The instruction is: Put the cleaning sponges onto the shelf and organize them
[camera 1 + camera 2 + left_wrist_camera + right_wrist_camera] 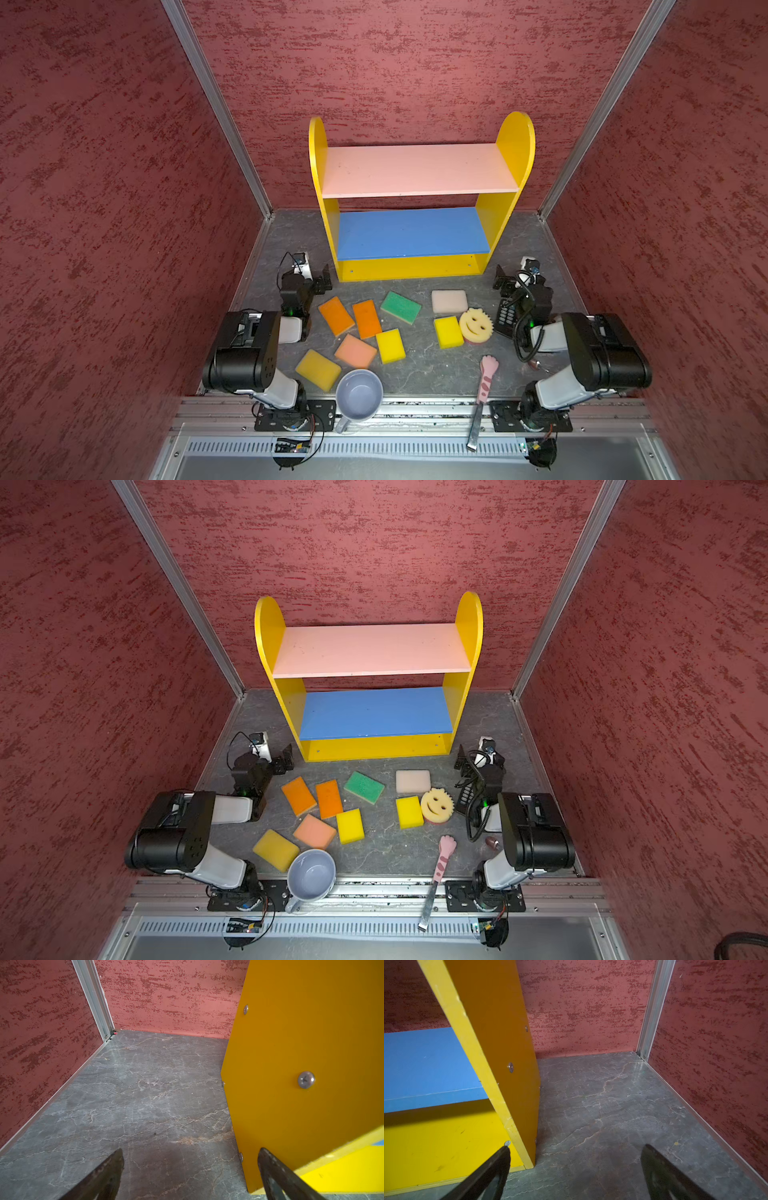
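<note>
The shelf (419,170) (370,650) stands at the back with its pink, blue and yellow boards bare. Several cleaning sponges lie on the grey floor in front of it: two orange (336,316) (367,318), a green (400,307), a pale pink (449,301), yellow ones (448,332) (390,345), a peach (355,351) and a round smiley (476,324). My left gripper (322,282) (191,1151) hangs open and empty by the shelf's left foot (291,1084). My right gripper (500,280) (576,1147) is open and empty by the right foot (500,1053).
A grey-blue mug (359,395) stands at the front edge beside an amber sponge (318,370). A pink cat-paw tool (487,378) lies front right, its blade over the rail. A black handset (505,318) lies under the right arm. Red walls close three sides.
</note>
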You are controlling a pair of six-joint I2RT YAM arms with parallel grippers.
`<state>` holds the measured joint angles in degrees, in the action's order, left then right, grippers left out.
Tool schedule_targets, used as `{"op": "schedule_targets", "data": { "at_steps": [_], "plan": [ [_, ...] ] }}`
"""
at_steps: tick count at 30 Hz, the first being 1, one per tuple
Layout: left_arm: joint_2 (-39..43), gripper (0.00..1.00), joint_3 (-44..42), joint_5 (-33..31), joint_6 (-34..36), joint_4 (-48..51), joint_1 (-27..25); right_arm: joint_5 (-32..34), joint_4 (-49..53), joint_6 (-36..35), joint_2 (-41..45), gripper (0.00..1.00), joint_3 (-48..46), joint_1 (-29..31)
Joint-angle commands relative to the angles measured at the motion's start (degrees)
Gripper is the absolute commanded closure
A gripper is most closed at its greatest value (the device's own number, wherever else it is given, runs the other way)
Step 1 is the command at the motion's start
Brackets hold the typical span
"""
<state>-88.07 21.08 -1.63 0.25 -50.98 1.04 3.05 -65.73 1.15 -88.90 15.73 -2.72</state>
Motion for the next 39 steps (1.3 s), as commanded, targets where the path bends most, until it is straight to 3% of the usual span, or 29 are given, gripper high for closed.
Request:
{"op": "schedule_targets", "data": {
  "at_steps": [1, 27, 30, 35, 39],
  "plan": [
    [0.1, 0.01, 0.3, -0.4, -0.6, -0.9, 0.1, -0.5, 0.0, 0.4, 0.1, 0.01, 0.6, -0.3],
    [0.3, 0.01, 0.4, 0.7, -0.8, -0.7, 0.6, 0.5, -0.2, 0.8, 0.3, 0.01, 0.5, -0.3],
    [2.7, 0.01, 1.3, -2.2, 0.1, 2.7, -1.0, 3.9, 0.3, 2.0, 2.5, 0.01, -0.1, -0.3],
    [13.8, 0.0, 6.0, -11.7, 1.9, 18.5, -5.9, 9.5, 17.7, 5.3, 17.5, 0.01, 2.3, 0.2],
    [21.4, 0.01, 10.3, -19.4, -6.1, 30.2, -7.2, 19.3, 37.2, 14.8, 30.0, 0.01, 7.1, 3.5]
  ]
}}
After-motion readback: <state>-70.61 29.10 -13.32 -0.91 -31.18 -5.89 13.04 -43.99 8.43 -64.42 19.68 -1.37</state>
